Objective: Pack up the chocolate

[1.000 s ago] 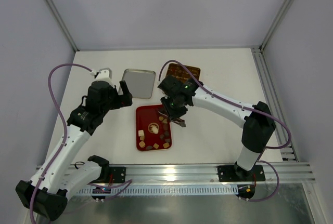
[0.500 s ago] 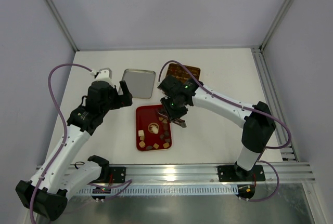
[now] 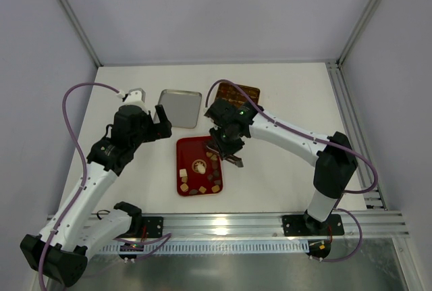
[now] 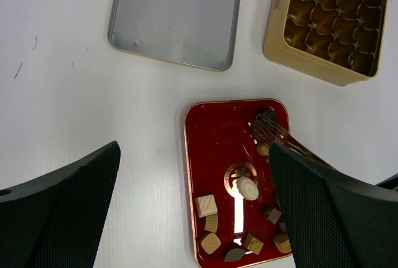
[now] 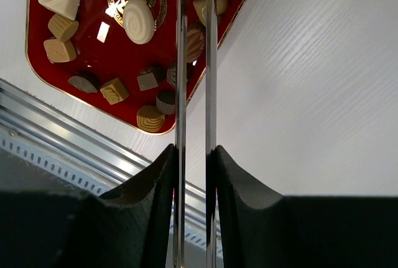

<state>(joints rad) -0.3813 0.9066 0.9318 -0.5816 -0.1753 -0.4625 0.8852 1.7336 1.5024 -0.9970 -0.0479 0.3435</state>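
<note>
The chocolate [image 4: 206, 206] lies on a flat red tray [image 4: 214, 137]: tan cubes, dark lumps and one roundish whitish piece [image 4: 247, 188], also seen in the right wrist view [image 5: 139, 20]. My right gripper [image 5: 194, 156] is shut on metal tongs [image 5: 181, 63], whose two arms reach over the tray's right side [image 3: 226, 154]. A brown piece [image 5: 194, 41] shows between the arms; the tips are out of that view. My left gripper [image 4: 196, 147] is open and empty, hovering to the left of the tray.
A square gold tin with grid compartments [image 3: 237, 94] stands behind the tray, also in the left wrist view [image 4: 329, 25]. Its silver lid [image 3: 179, 107] lies upside down to the left. The metal rail [image 5: 62, 137] runs along the table's near edge.
</note>
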